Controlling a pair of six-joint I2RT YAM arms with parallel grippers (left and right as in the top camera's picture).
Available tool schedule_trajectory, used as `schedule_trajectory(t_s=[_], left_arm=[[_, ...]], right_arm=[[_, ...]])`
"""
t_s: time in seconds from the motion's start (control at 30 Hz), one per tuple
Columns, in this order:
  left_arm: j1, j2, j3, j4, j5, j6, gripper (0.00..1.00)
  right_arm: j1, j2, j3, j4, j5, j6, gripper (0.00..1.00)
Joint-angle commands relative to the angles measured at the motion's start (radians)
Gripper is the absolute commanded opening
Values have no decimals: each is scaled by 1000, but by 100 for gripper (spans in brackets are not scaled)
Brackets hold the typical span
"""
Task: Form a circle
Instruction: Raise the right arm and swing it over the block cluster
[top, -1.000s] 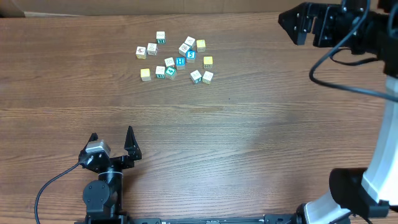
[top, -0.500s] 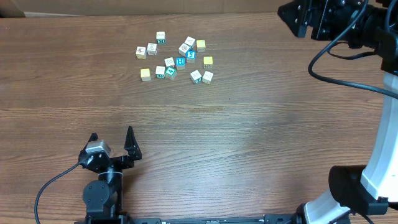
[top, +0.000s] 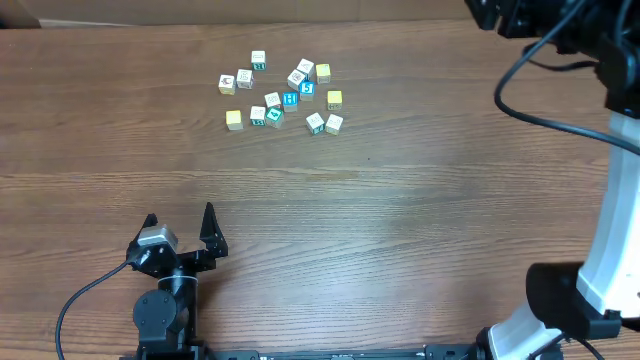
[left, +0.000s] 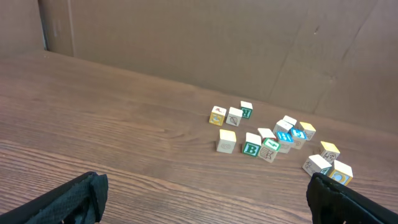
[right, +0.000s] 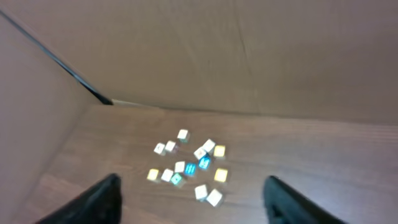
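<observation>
Several tiny alphabet cubes (top: 290, 99), white, yellow, teal and blue, lie in one loose bunch at the far left-centre of the wooden table. No circle is in view. The same cubes (left: 268, 144) show ahead of my left gripper (left: 205, 205), which sits open near the table's front edge (top: 180, 222), far from them. My right gripper (right: 193, 208) hangs high above the table, open with nothing between its fingers, looking down on the blurred cubes (right: 191, 168). In the overhead view only part of it (top: 485, 10) shows at the top right edge.
A brown cardboard wall (left: 186, 37) stands along the table's far edge and a second one (right: 31, 112) closes the left side. The right arm's black cable (top: 520, 90) loops over the table's right side. Bare wood (top: 400, 200) lies between the cubes and both arms.
The right arm has pulled away toward the far right corner, sliding partly out of the overhead view. The left arm and the cubes have not moved.
</observation>
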Motion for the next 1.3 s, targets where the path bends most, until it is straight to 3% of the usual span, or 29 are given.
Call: schedule_trajectory(t_s=[0.0, 0.13, 0.47, 0.93, 1.27], left_arm=[[-5, -10, -3, 1, 2, 23, 100], [-5, -10, -3, 1, 2, 23, 100], [-5, -10, -3, 1, 2, 23, 99], [-5, -10, -3, 1, 2, 23, 100], [-5, -10, -3, 1, 2, 23, 99]], right_arm=[[39, 45, 13, 33, 61, -6, 79], [79, 94, -5, 74, 76, -16, 88], [175, 315, -8, 150, 91, -24, 89], [330, 639, -9, 241, 372, -24, 88], [358, 781, -9, 359, 373, -23, 90]])
